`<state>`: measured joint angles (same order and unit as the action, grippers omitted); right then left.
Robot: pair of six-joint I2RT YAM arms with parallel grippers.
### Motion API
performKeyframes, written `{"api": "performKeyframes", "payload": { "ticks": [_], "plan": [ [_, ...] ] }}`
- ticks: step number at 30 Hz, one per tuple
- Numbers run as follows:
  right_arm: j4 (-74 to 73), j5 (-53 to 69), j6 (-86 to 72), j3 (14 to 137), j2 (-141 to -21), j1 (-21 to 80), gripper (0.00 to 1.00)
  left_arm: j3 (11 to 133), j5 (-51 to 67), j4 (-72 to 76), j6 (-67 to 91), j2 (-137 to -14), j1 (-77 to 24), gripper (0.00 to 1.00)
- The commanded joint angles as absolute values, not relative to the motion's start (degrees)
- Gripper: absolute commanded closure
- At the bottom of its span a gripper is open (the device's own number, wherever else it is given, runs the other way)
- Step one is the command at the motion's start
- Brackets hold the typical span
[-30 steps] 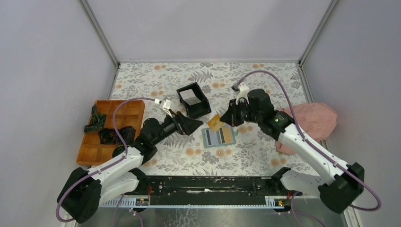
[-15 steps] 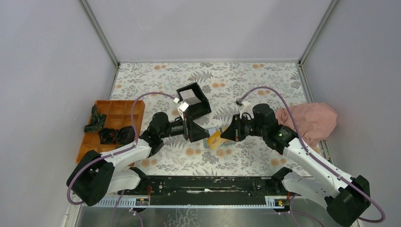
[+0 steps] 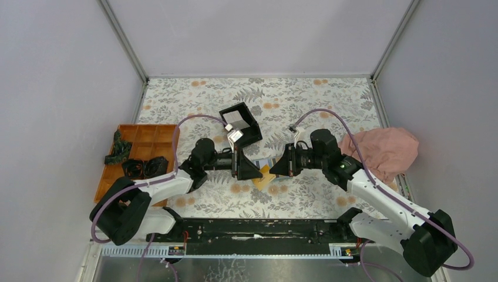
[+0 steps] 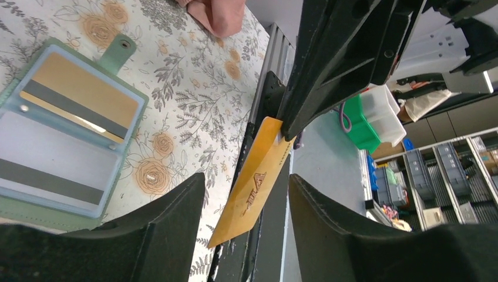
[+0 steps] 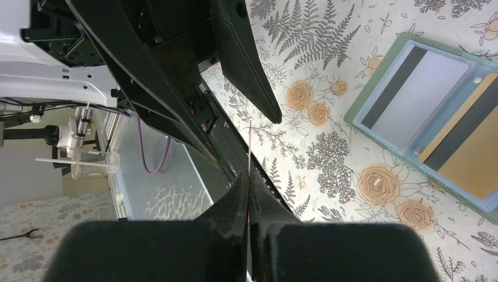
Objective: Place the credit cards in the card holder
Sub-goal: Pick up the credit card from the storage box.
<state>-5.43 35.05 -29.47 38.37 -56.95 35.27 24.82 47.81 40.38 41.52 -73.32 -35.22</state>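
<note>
Hold: right fingers point(image 5: 235, 202) pinch the gold credit card point(image 4: 255, 185) edge-on, raised, apparently for handover | Receiver: left fingers point(image 4: 170, 226) spread wide, flanking its free end | Target: card holder point(image 4: 41, 208) open on the tabletop point(image 4: 194, 117) beside both fingers, pockets exposed.

The sage-green card holder point(image 4: 119, 48) lies open and flat on the desk, pale blue inside facing up; one pocket holds a grey-white card point(image 4: 59, 150) with a dark stripe, the other a tan card point(image 4: 82, 88), also striped; a third, orange-gold card point(image 4: 252, 185) hangs tilted in the air, pinched at its top edge by the right pincer point(image 4: 283, 126)
</note>
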Motion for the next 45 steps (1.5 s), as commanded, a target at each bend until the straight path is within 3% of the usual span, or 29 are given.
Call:
{"api": "performKeyframes", "payload": {
  "ticks": [1, 11, 15, 17, 18, 21, 23, 26, 31, 39, 45],
  "plan": [
    [-1.11, 38.13, -30.76, 38.75, -57.86, 35.51, 1.00, 27.15, 52.05, 45.41, 41.98, -74.90, -35.85, 0.42],
    [-0.41, 38.79, -30.76, 39.82, -59.89, 33.88, 1.00, 26.93, 53.65, 47.78, 43.35, -76.49, -35.89, 0.75],
    [-0.24, 39.89, -30.50, 40.43, -60.29, 32.32, 1.00, 26.92, 54.38, 49.81, 44.34, -77.75, -35.87, 0.99],
    [-0.15, 40.15, -30.06, 40.65, -60.22, 31.35, 0.99, 26.97, 54.21, 50.53, 44.38, -78.19, -35.86, 1.00],
    [-0.30, 40.09, -29.77, 40.74, -60.09, 31.03, 0.94, 26.79, 53.80, 50.98, 44.46, -78.41, -35.86, 1.00],
    [-1.47, 37.76, -28.53, 41.08, -59.42, 30.26, 0.64, 26.70, 50.94, 50.34, 43.45, -78.27, -35.86, 1.00],
    [-2.02, 35.49, -27.83, 41.18, -58.68, 30.23, 0.54, 26.49, 47.70, 49.15, 42.64, -77.92, -35.86, 1.00],
    [-1.36, 32.17, -27.97, 40.47, -56.50, 30.21, 0.47, 25.79, 40.78, 48.29, 42.62, -77.44, -35.93, 1.00],
    [1.44, 26.65, -29.67, 37.93, -53.36, 30.22, 0.44, 21.00, 28.37, 59.33, 50.21, -78.92, -36.10, 1.00],
    [8.82, 21.72, -33.73, 31.77, -53.23, 30.23, 0.45, 15.00, 20.81, 91.03, 67.65, -91.72, -36.70, 1.00],
    [15.59, 21.80, -35.77, 28.09, -56.04, 30.21, 0.46, 15.63, 16.97, 91.45, 68.25, -93.01, -39.03, 1.00]
  ]
}}
